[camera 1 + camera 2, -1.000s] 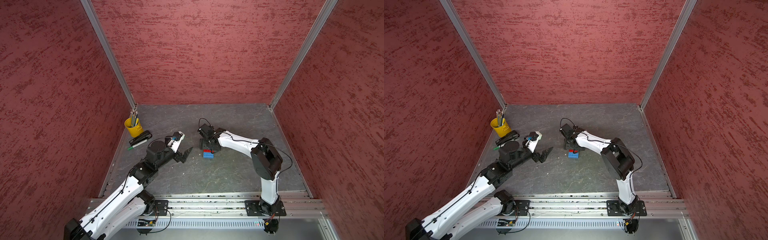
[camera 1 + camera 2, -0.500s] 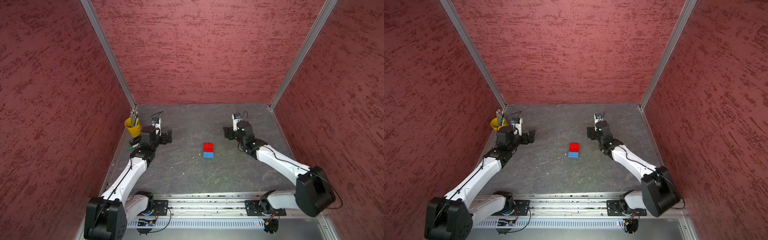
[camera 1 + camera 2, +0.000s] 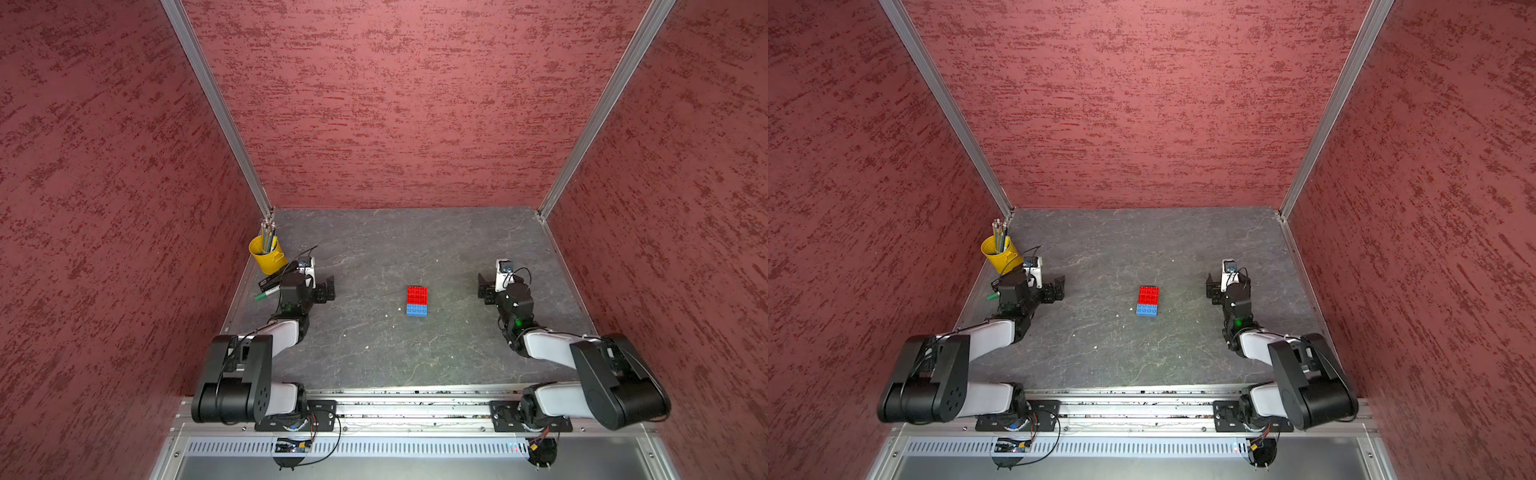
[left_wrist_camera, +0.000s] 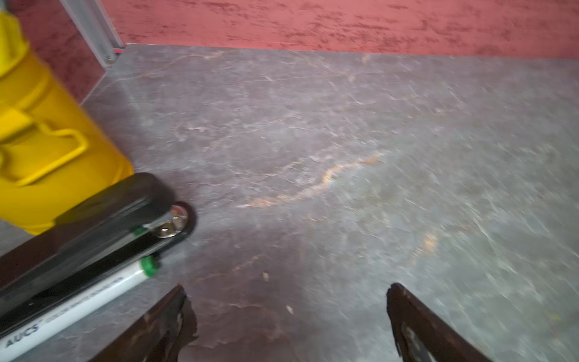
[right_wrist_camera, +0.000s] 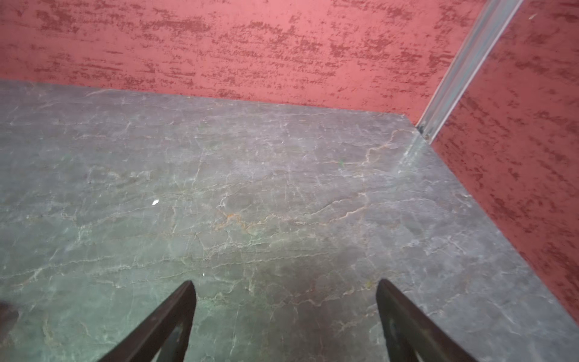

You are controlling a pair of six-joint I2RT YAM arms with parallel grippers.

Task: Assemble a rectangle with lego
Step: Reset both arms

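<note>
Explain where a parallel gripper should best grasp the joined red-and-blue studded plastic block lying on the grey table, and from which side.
Probably from straight above, jaws closing on the two long side faces of the red-and-blue studded plastic block, near its middle. It lies flat, studs up, on the grey table; those faces are flat, parallel, the narrower span, and free of neighbours.

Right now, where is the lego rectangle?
In both top views the rectangle lies alone, roughly central, between the left gripper and the right gripper, touching neither.
</note>
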